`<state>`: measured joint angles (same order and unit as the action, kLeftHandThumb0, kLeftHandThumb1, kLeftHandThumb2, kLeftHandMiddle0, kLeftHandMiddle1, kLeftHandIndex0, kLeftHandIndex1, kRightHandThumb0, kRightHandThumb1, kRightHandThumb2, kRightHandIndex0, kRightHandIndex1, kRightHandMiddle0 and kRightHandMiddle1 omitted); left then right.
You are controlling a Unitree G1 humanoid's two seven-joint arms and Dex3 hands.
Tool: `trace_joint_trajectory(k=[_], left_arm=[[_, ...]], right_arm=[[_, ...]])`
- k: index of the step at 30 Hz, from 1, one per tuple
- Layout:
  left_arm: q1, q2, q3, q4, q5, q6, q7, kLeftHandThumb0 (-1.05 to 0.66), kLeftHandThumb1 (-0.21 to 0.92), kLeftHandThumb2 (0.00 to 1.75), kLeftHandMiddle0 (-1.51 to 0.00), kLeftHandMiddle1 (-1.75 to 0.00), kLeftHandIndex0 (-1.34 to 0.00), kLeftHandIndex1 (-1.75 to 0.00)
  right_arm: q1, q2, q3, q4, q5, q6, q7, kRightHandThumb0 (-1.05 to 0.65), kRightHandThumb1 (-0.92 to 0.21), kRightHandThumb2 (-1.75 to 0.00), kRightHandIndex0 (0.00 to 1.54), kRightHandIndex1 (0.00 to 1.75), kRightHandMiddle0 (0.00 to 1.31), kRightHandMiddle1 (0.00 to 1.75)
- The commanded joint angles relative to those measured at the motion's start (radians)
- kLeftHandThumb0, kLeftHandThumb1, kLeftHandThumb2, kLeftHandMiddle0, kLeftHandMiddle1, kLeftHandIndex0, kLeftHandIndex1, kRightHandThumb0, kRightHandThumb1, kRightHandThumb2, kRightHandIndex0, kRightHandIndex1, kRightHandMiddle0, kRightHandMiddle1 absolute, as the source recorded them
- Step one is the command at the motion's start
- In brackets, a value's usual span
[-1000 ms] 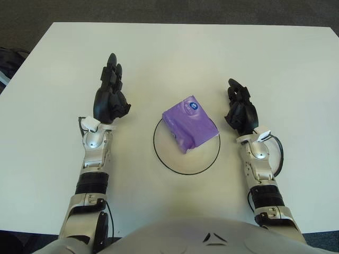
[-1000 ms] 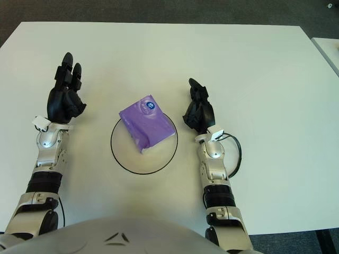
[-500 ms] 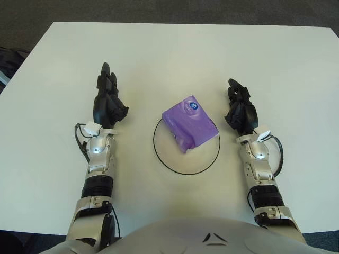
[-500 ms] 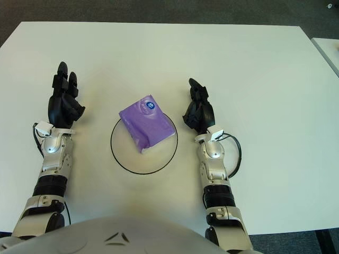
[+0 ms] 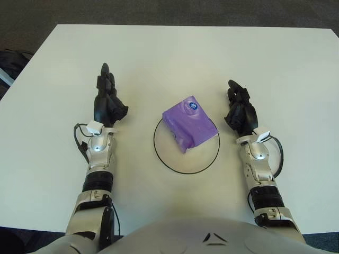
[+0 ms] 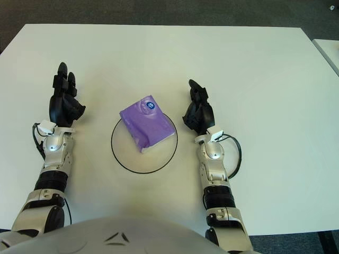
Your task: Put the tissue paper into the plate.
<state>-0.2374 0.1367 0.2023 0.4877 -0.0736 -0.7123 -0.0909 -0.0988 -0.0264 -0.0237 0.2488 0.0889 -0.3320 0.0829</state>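
Only the right eye view shows a second table [image 6: 331,50]; tissue pack [image 5: 189,123] sits on plate [image 5: 175,161], both hands' [image 5: 108,103] [image 5: 241,111] fingers relaxed, empty.

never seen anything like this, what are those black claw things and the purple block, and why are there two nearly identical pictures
The black claw things are the three-finger hands of a humanoid robot. The two pictures come from a stereo camera on its head, looking down at a white table, so both show the same scene from slightly different spots. The grey curve at the bottom is the robot's own body.

The left hand is on the left and the right hand on the right. Both are apart from the other things, fingers relaxed, holding nothing.

Between them lies a round white plate with a dark rim. The purple block is a tissue paper pack. It rests on the plate's far part, its upper left corner sticking out past the rim.
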Motion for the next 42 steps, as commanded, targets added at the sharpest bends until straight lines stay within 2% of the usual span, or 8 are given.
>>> trace_joint_trajectory(k=[1, 6, 12, 20, 30, 42], left_arm=[[0.068, -0.017, -0.009, 0.066, 0.040, -0.006, 0.034, -1.05, 0.92, 1.23, 0.00, 0.00, 0.00, -0.20], [0.122, -0.045, -0.041, -0.025, 0.089, 0.068, 0.082, -0.98, 0.92, 1.25, 0.00, 0.00, 0.00, -0.23], [0.174, -0.039, -0.070, -0.118, 0.119, 0.146, 0.086, -0.93, 0.92, 1.24, 0.00, 0.00, 0.00, -0.25], [0.217, -0.028, -0.100, -0.202, 0.146, 0.229, 0.080, -0.89, 0.92, 1.22, 0.00, 0.00, 0.00, -0.18], [0.236, -0.011, -0.113, -0.219, 0.185, 0.264, 0.099, -0.85, 0.92, 1.21, 0.00, 0.00, 0.00, -0.17], [0.264, 0.048, -0.147, -0.232, 0.197, 0.279, 0.051, -0.89, 0.92, 1.23, 0.00, 0.00, 0.00, -0.18]], right_arm=[[0.127, 0.015, 0.014, 0.097, -0.013, 0.120, -0.005, -0.80, -0.92, -1.03, 0.27, 0.07, 0.00, 0.47], [0.134, 0.015, 0.017, 0.089, -0.014, 0.120, -0.006, -0.80, -0.92, -1.03, 0.27, 0.07, 0.00, 0.47], [0.140, 0.016, 0.019, 0.079, -0.011, 0.123, -0.008, -0.80, -0.92, -1.03, 0.27, 0.07, 0.00, 0.49], [0.145, 0.019, 0.021, 0.070, -0.009, 0.126, -0.009, -0.80, -0.92, -1.03, 0.27, 0.07, 0.00, 0.49], [0.148, 0.030, 0.016, 0.068, -0.002, 0.114, -0.016, -0.79, -0.92, -1.02, 0.25, 0.05, 0.00, 0.45], [0.154, 0.053, 0.007, 0.069, -0.012, 0.073, -0.066, -0.77, -0.92, -1.01, 0.20, 0.03, 0.00, 0.37]])
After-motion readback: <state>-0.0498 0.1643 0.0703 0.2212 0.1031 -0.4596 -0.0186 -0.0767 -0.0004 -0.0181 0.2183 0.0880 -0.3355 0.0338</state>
